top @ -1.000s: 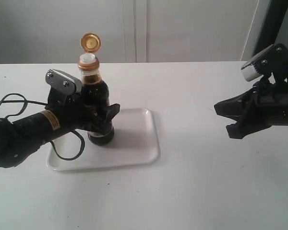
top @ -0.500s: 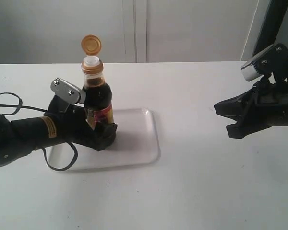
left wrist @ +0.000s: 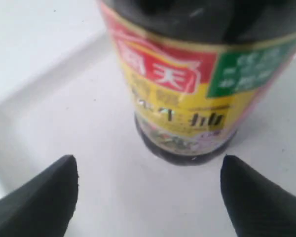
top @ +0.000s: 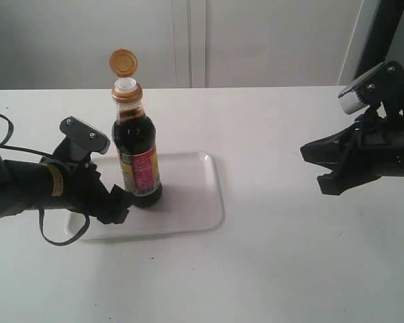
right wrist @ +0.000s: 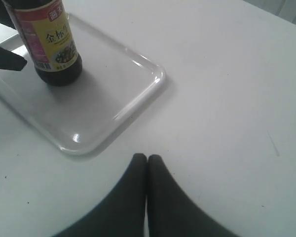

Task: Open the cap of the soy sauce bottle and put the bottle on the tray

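Note:
The soy sauce bottle point(top: 136, 151) stands upright on the white tray point(top: 188, 202), its dark body and red-yellow label point(left wrist: 182, 84) close in the left wrist view. The gold-orange cap point(top: 123, 62) is flipped up on its hinge, and the white spout point(top: 125, 85) is bare. My left gripper point(top: 119, 205) is open just left of the bottle's base, both fingers point(left wrist: 44, 197) apart from the bottle point(right wrist: 47, 42). My right gripper point(top: 320, 171) hangs shut and empty over the table far to the right, its fingertips point(right wrist: 147, 159) pressed together beyond the tray's corner point(right wrist: 155, 79).
A black cable point(top: 60, 229) loops from the left arm over the tray's left edge and the table. The white table point(top: 289, 256) ends at a pale wall behind. A dark post point(top: 384, 33) stands at the back right.
My left gripper has let go of the bottle and drawn back to the left and down. The bottle now stands free on the tray. The right arm has not moved.

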Tool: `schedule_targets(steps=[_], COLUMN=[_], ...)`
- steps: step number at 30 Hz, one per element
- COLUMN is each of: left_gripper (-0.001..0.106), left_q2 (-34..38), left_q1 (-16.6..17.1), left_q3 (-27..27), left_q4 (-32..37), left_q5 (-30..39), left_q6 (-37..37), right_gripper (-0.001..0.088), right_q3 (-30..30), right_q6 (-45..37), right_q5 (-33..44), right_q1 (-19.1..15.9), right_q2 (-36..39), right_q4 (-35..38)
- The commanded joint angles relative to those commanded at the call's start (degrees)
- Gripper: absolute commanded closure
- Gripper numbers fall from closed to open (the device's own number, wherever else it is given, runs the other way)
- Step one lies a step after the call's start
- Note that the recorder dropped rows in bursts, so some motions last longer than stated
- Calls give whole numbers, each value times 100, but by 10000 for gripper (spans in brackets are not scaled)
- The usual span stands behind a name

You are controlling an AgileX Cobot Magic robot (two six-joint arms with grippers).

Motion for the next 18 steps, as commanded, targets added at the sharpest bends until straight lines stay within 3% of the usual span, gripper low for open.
schedule_targets(steps=[5,8,13,18], left_gripper=[284,398,709,1052], left_q2=[-375,-628,-1122,-1518], left_q1=[0,0,0,0], left_q3=[0,0,-24,-86], left_q4=[0,0,0,43], left_q5=[1017,1609,2601,3807], left_q6=[35,35,109,1038], right_gripper=[868,868,868,868], right_q3=[0,0,0,0], right_q6=[0,122,370,719], right_q5=[-13,-110,-364,-1], right_q1=[0,0,27,193], right_q2=[0,0,0,0], right_q4=[0,0,0,0])
